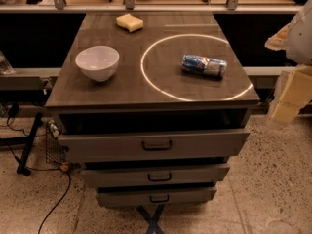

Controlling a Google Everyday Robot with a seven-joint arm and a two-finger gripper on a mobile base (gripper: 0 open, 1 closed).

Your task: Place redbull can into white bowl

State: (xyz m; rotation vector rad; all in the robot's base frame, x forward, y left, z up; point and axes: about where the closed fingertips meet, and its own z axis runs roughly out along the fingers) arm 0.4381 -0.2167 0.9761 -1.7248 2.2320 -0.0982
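well right of redbull can (204, 66), gripper (288, 97)

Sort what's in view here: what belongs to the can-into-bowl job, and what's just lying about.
For the job: redbull can, on its side, right; white bowl, upright, left; hand, at the picture's right edge, away from both.
Lying about: yellow sponge, at the back of the cabinet top; cable on the floor.

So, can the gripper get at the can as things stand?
Probably yes: the gripper hangs off the right edge of the table; the can lies on its side nearest it, nothing between.
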